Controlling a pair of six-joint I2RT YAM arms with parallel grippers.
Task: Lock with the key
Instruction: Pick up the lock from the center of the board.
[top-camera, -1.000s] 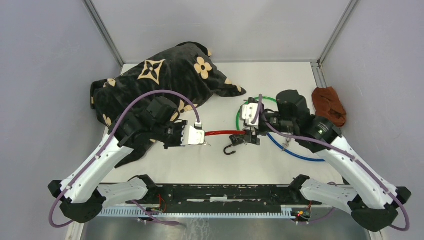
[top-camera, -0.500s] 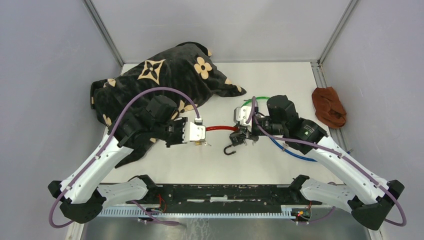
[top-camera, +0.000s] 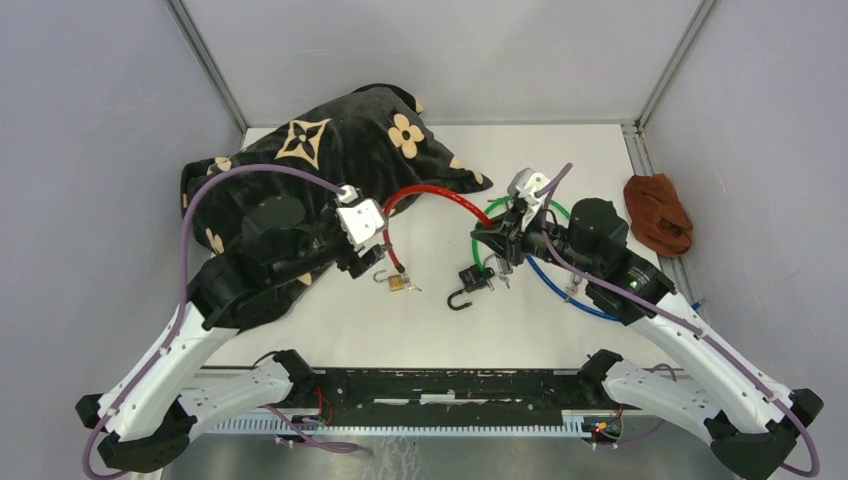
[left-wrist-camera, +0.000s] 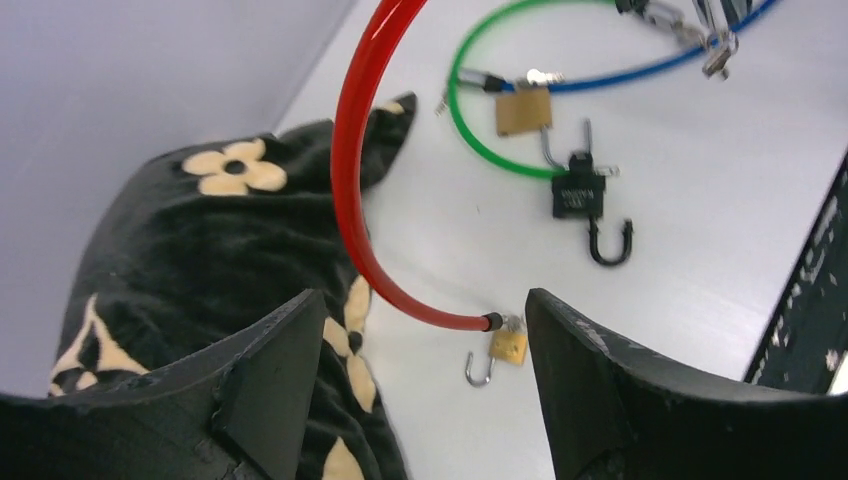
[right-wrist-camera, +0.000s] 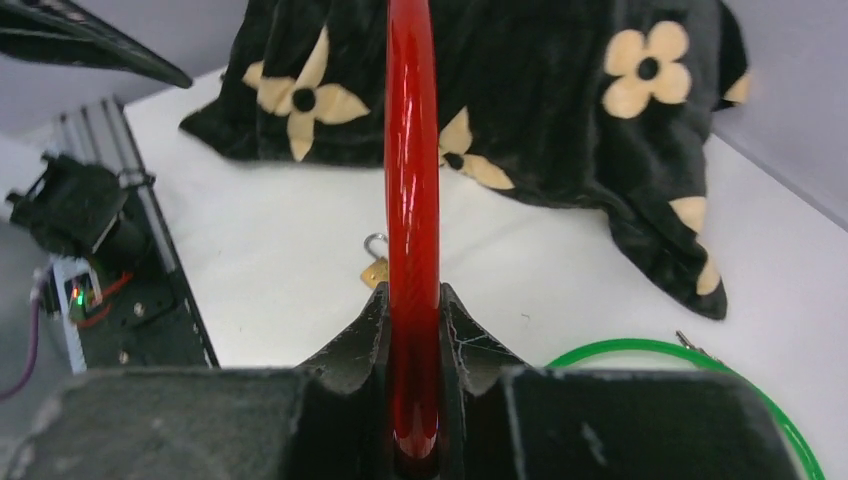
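Top view:
- The left fingers (top-camera: 372, 250) are seen spread and holding nothing, at the edge of the blanket (top-camera: 330, 150).
- The right fingers (top-camera: 492, 232) are pressed onto the red cable (top-camera: 425, 192). It arches from them across to its free end, beside the left fingers.
- The brass padlock (top-camera: 396, 283) lies on the worktop (top-camera: 430, 330) at that free end. It is just beside the left fingers, untouched, and well apart from the right fingers.
- A black padlock (top-camera: 470, 279) lies near the right fingers, by the green cable (top-camera: 476, 243) and the blue cable (top-camera: 548, 283).
- A brown cloth (top-camera: 657, 212) is noted at the right edge.

Left wrist view, detail not made out from above:
- The brass padlock's shackle is swung open.
- The lock appears low between the two spread fingertips, beyond them on the worktop, with the cable's end at it.
- A second padlock (left-wrist-camera: 522, 110), also brass, is seen where the green and blue cables meet.
- A key sits in either lock.

Right wrist view:
- The pinch is shown plainly. The red cable is squeezed between the two fingers and runs straight away from the camera.
- The brass padlock is seen small beyond the fingers, just left of the cable, on bare worktop short of the blanket.
- The left fingers are not clearly shown here.
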